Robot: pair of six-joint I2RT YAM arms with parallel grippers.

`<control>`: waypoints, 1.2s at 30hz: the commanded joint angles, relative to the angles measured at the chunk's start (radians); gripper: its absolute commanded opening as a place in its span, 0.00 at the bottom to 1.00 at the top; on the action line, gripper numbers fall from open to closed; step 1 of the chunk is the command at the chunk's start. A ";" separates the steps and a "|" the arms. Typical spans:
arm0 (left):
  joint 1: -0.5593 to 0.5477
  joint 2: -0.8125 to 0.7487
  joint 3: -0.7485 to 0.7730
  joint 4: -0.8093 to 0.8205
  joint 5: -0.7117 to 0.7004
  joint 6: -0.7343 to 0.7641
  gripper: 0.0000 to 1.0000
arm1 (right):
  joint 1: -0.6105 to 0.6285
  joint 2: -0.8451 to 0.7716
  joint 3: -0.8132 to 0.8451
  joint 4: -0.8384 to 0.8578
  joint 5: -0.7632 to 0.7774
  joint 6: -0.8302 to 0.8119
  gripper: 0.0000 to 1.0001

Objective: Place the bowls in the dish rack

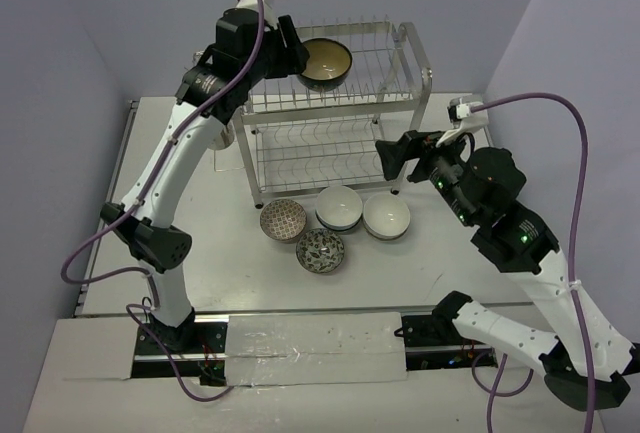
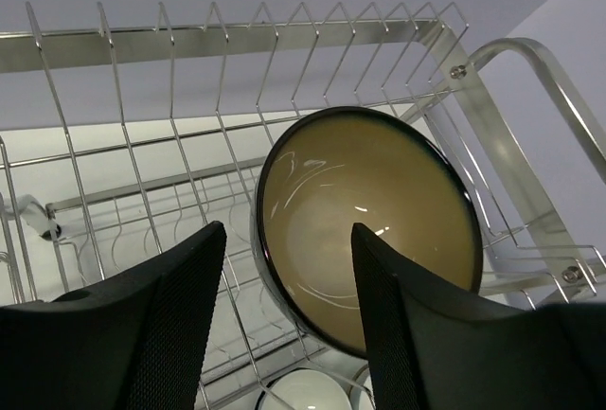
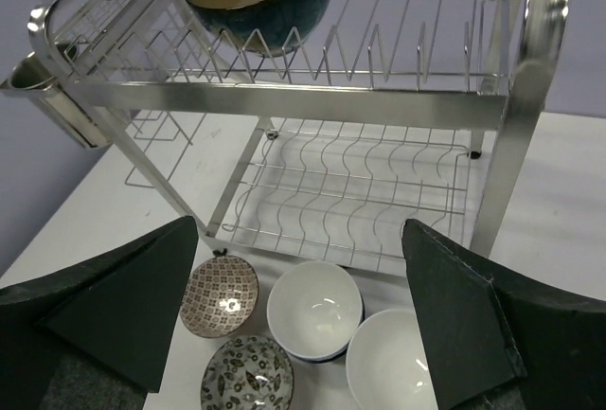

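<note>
The left gripper (image 1: 293, 53) is positioned at the upper tier of the dish rack (image 1: 410, 53); its fingers (image 2: 170, 315) are spread apart, one on each side of the rim of the teal bowl (image 1: 325, 63), and contact with that rim cannot be determined. The teal bowl sits tilted among the upper-tier prongs, its brown inside facing the left wrist camera. The right gripper (image 1: 388, 158) is positioned near the rack's front right leg; its fingers (image 3: 123, 306) are spread wide and hold nothing. Four bowls stand upright on the table (image 1: 420, 273) just in front of the rack: a red patterned bowl (image 1: 283, 220); a white bowl (image 1: 339, 207); a second white bowl (image 1: 386, 218) touching it; a dark patterned bowl (image 1: 320, 250) nearest the arm bases.
</note>
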 commanded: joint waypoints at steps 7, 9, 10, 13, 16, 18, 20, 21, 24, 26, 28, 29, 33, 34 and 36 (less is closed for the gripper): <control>-0.002 0.056 0.063 -0.006 -0.067 0.018 0.51 | 0.006 -0.075 -0.023 -0.022 0.019 0.060 0.95; -0.002 0.055 0.048 0.001 -0.073 0.018 0.48 | 0.006 -0.078 -0.023 -0.025 0.015 0.063 0.95; -0.002 0.053 0.043 0.007 -0.070 0.020 0.47 | 0.006 -0.078 -0.025 -0.030 0.012 0.063 0.95; -0.002 0.052 0.035 0.013 -0.065 0.018 0.41 | 0.006 -0.081 -0.025 -0.032 0.010 0.061 0.95; -0.002 0.041 0.032 0.021 -0.071 0.020 0.30 | 0.006 -0.089 -0.029 -0.036 0.010 0.058 0.95; -0.002 0.034 0.022 0.044 -0.080 0.031 0.21 | 0.008 -0.095 -0.032 -0.036 0.010 0.056 0.95; -0.002 0.015 0.005 0.066 -0.085 0.040 0.14 | 0.006 -0.098 -0.034 -0.039 0.007 0.058 0.94; -0.002 0.009 0.000 0.087 -0.087 0.051 0.12 | 0.006 -0.100 -0.035 -0.039 0.007 0.058 0.94; -0.002 -0.016 -0.024 0.119 -0.094 0.084 0.02 | 0.006 -0.107 -0.042 -0.041 0.008 0.058 0.94; -0.002 -0.039 -0.041 0.154 -0.105 0.109 0.00 | 0.006 -0.113 -0.049 -0.039 0.008 0.059 0.94; -0.002 -0.077 -0.063 0.216 -0.129 0.166 0.00 | 0.008 -0.120 -0.057 -0.041 0.010 0.059 0.94; -0.002 -0.089 -0.087 0.243 -0.139 0.189 0.00 | 0.006 -0.123 -0.058 -0.039 0.010 0.059 0.94; -0.002 -0.164 -0.150 0.392 -0.205 0.387 0.00 | 0.006 -0.132 -0.069 -0.041 0.011 0.060 0.94; -0.002 -0.199 -0.185 0.426 -0.214 0.428 0.00 | 0.006 -0.138 -0.072 -0.041 0.015 0.059 0.94; -0.002 -0.238 -0.236 0.541 -0.232 0.556 0.00 | 0.006 -0.146 -0.083 -0.038 0.018 0.060 0.94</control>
